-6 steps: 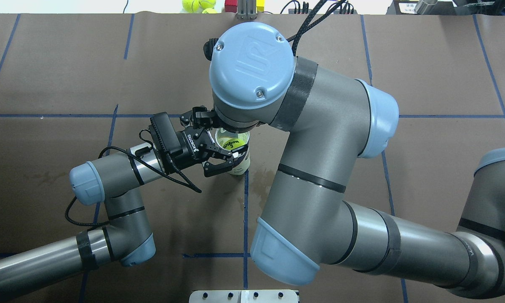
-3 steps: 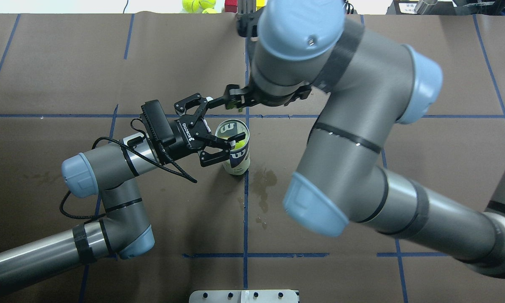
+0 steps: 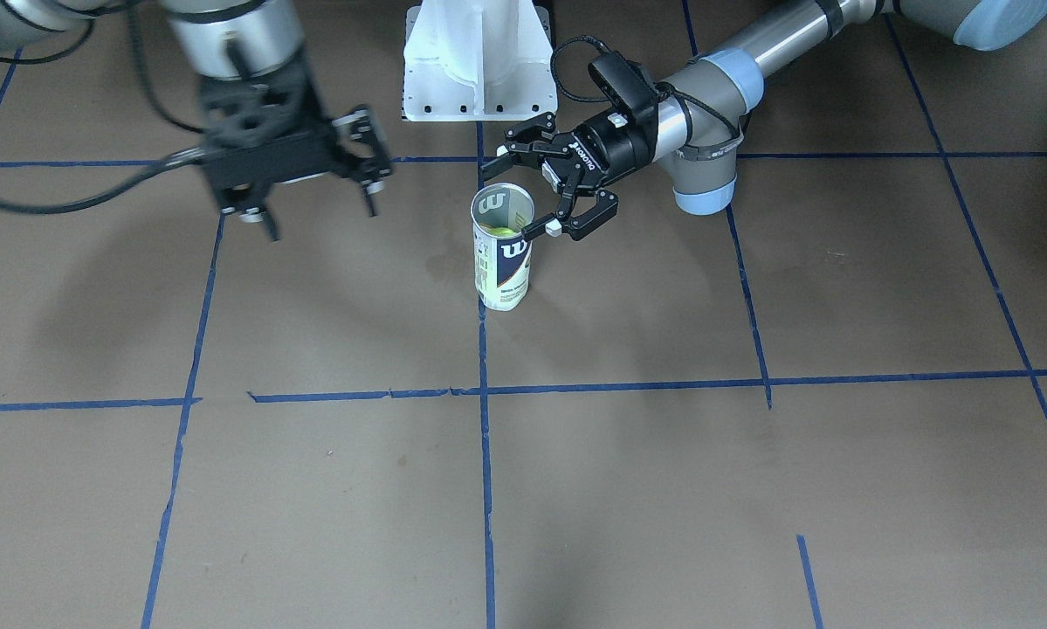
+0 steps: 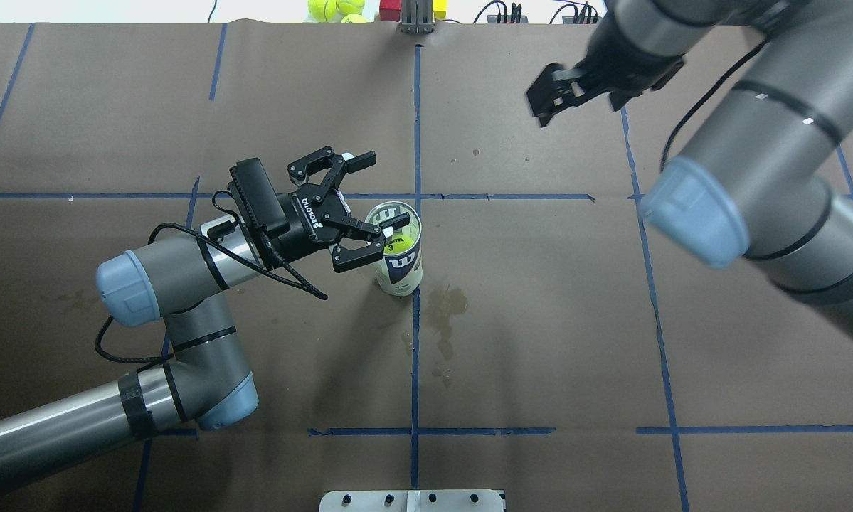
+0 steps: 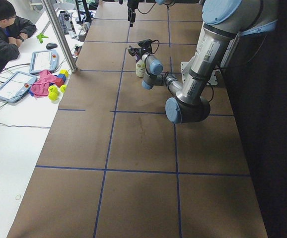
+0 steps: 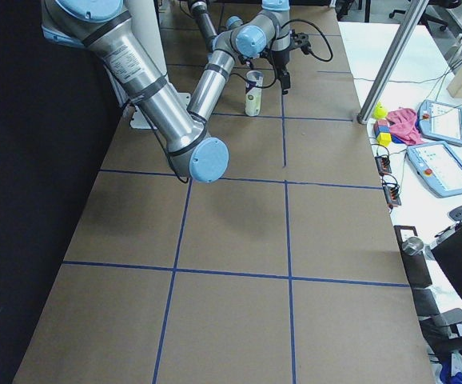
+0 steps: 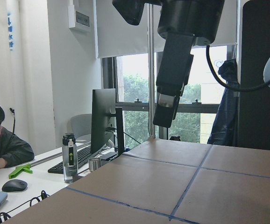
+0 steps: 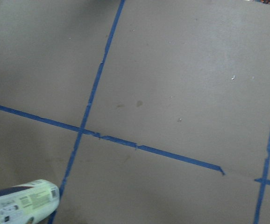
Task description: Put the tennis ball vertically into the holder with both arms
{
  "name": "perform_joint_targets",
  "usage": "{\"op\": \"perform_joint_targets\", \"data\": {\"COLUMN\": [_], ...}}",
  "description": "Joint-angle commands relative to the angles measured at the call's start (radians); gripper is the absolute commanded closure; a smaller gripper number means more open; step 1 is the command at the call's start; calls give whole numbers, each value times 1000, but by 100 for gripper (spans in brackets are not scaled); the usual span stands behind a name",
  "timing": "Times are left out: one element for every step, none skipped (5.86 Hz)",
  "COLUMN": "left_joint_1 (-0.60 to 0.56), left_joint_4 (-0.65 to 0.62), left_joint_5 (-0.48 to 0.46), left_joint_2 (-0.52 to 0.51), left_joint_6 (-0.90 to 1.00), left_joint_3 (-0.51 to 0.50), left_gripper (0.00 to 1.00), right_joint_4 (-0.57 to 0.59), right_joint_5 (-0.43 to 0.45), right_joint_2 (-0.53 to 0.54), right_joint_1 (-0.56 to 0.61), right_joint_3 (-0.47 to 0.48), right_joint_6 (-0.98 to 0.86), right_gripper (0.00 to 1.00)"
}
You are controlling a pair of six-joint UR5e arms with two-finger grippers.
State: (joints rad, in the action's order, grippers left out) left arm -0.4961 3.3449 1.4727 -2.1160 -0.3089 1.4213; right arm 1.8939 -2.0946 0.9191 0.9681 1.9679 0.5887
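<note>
Judging from how things lie, the insertion looks done: the tennis ball (image 4: 398,244) sits inside the holder (image 4: 398,264), just under the rim. The holder stands upright on the counter (image 4: 540,320), beside a crossing of blue tape lines (image 4: 415,370).

The main risk is a tip-over. The left tool (image 4: 381,190) is spread wide and grips nothing, yet one fingertip (image 4: 395,225) lies against the holder's upper wall, or just beside it — I cannot tell which. A tall, narrow can on a small base has little resistance to a sideways nudge that high up, so any swing of that arm other than straight away could topple it and roll the ball out. The right tool (image 4: 572,99) hangs well apart, blurred, its fingers apart and empty; it looks harmless there.

The holder is thin clear plastic, smooth and cylindrical, with a glossy white-and-navy label — light and probably slippery. The ball is fuzzy yellow-green felt. The counter is matt brown sheeting, with a dark stain (image 4: 444,306) near the holder's foot.
</note>
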Motion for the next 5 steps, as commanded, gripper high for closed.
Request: {"op": "perform_joint_targets", "data": {"left_joint_1": [-36, -67, -94, -154, -253], "left_joint_4": [-94, -260, -432, -648, -944], "left_joint_5": [26, 62, 102, 171, 316], "left_joint_2": [33, 60, 73, 74, 67], "left_joint_6": [1, -5, -63, -65, -64], "left_joint_3": [49, 147, 218, 279, 347], "left_gripper": [0, 0, 0, 0, 0], "right_joint_4": [-5, -6, -6, -10, -12], "right_joint_5": [-71, -74, -76, -125, -157], "right_joint_2": [128, 165, 203, 263, 339], "right_joint_1": [157, 190, 217, 262, 312], "right_joint_3": [0, -3, -4, -6, -4], "right_joint_6": [-270, -347, -410, -482, -568], "right_gripper": [1, 1, 1, 1, 1]}}
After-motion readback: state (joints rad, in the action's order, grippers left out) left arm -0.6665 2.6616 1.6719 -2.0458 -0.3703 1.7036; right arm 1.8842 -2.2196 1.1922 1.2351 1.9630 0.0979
